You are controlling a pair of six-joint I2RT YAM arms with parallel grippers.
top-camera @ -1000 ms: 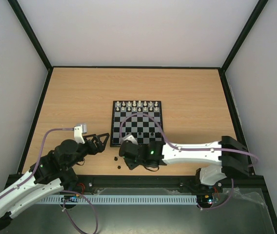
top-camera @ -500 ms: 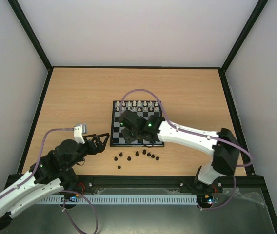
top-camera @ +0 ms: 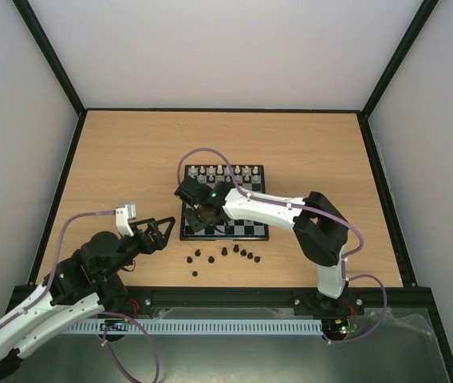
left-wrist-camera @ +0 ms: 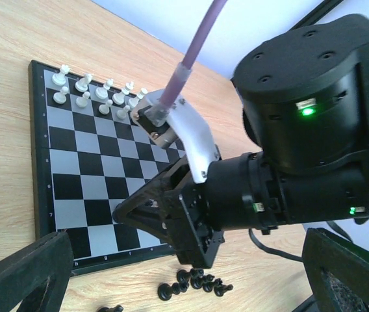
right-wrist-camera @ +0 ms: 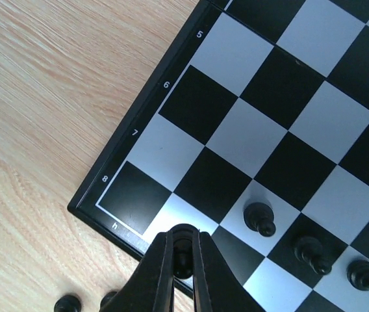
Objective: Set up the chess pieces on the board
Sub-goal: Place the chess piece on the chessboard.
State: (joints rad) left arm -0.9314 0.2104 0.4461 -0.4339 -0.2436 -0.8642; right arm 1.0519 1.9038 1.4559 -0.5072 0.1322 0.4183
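The board (top-camera: 242, 229) lies mid-table, with white pieces (top-camera: 224, 171) lined up along its far edge. My right gripper (top-camera: 197, 221) hovers over the board's near left corner. In the right wrist view it (right-wrist-camera: 183, 242) is shut on a small dark chess piece (right-wrist-camera: 183, 253), held above the pale square beside the corner marked 8 and h. Three dark pieces (right-wrist-camera: 260, 219) stand on nearby squares. Several more dark pieces (top-camera: 225, 254) lie loose on the wood in front of the board. My left gripper (top-camera: 167, 233) rests open just left of the board, holding nothing.
In the left wrist view the right arm's black wrist (left-wrist-camera: 301, 130) fills the space over the board (left-wrist-camera: 61, 188), with loose dark pieces (left-wrist-camera: 194, 283) below it. Black frame rails (top-camera: 59, 191) bound the table at the sides and back.
The right arm rose from the loose pieces in front of the board, swung over the board and now sits at its near left corner, still shut. The left arm shifted only slightly.
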